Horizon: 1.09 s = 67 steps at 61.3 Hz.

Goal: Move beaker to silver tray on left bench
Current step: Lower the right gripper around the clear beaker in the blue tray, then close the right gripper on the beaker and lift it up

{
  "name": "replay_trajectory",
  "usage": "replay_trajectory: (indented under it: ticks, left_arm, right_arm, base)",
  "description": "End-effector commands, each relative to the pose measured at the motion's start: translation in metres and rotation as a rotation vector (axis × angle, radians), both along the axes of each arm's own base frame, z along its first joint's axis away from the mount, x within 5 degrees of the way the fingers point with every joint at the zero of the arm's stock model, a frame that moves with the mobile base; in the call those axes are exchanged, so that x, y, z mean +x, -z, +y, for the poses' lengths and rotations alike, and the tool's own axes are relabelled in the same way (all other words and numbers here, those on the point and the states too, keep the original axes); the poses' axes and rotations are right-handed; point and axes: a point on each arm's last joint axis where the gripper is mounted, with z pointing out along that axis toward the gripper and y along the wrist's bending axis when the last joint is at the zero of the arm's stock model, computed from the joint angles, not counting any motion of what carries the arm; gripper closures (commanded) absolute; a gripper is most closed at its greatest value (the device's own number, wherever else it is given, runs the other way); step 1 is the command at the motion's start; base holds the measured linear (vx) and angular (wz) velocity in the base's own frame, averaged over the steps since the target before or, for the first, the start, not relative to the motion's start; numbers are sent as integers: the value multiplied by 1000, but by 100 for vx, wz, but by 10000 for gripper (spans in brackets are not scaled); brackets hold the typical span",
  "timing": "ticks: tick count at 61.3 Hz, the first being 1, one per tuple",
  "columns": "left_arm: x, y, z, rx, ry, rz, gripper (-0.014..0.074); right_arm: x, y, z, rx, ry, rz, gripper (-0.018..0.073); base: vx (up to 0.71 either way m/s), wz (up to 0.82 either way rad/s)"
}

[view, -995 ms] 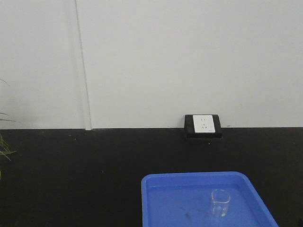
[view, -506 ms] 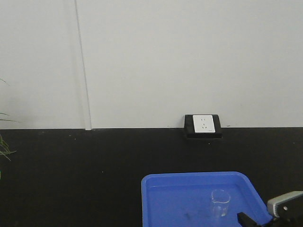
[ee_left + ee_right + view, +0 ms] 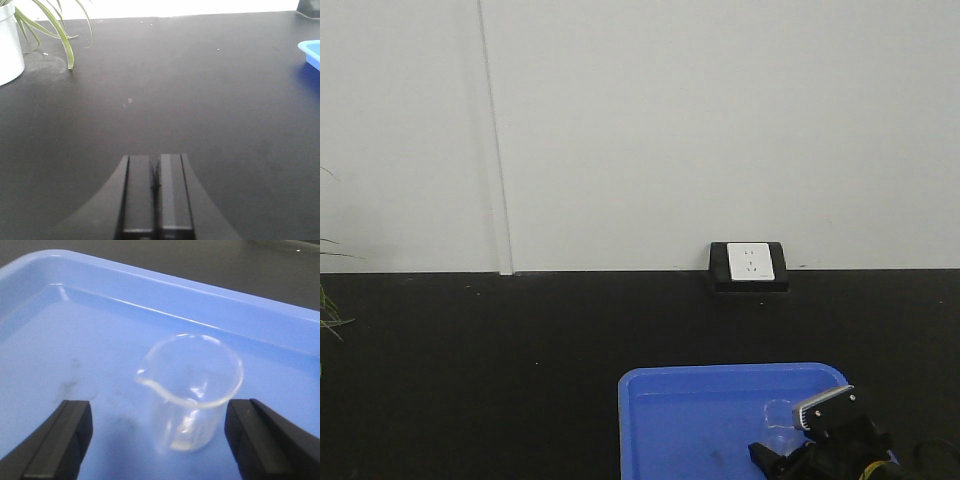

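Observation:
The small clear glass beaker (image 3: pixel 192 390) stands upright in a bright blue plastic tray (image 3: pixel 75 340), its pouring lip to the left. My right gripper (image 3: pixel 159 412) is open, with the beaker between its fingers and nearer the right finger (image 3: pixel 260 435); neither finger touches the glass. In the front view the right gripper (image 3: pixel 790 455) hangs over the blue tray (image 3: pixel 670 410) and hides a small part of the beaker (image 3: pixel 778 412). My left gripper (image 3: pixel 155 162) is shut and empty, low over the black bench top (image 3: pixel 200 75). The silver tray is out of view.
A white pot (image 3: pixel 7 45) with long green leaves stands at the bench's far left. A corner of the blue tray (image 3: pixel 312 50) shows at the right edge. A black-and-white power socket (image 3: pixel 750 265) sits against the white wall behind the tray.
My right arm has come into the front view from the lower right and moved left over the blue tray, now covering a small part of the beaker. The beaker has not moved.

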Motion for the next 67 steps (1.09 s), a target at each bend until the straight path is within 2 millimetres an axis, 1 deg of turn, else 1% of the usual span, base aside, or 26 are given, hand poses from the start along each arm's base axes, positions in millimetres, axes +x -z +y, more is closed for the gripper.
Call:
replay_trajectory:
  ticks: [1,25,36,44,49,57,60,67]
  left_arm:
    - [2,-1,0,-9,1,-67,595]
    - [2,-1,0,-9,1,-67,595]
    - [2,-1,0,-9,1,-67,595]
    - [2,-1,0,-9,1,-67,595]
    - [2,-1,0,-9,1,-67,595]
    - [2,-1,0,-9,1,-67,595]
    - [2,-1,0,-9,1,-67,595]
    - [2,-1,0,-9,1,-67,595]
  right_arm:
    - [20,-24,3,47,-5,-147,-34]
    - [61,-9,6,55,-5,-180,-34]
    - [61,-3,5,35,1,-137,-14]
    - [61,-2,5,33,2,-133,21]
    - [61,-2,5,34,1,-136,62]
    - [61,-5,5,55,14,-123,173]
    - [61,-9,5,78,28,-113,219]
    - [60,-25,4,109,50,-118,347]
  base:
    - [0,0]
    - [0,0]
    - [0,0]
    - [0,0]
    - [0,0]
    - [0,0]
    - [0,0]
    - [0,0]
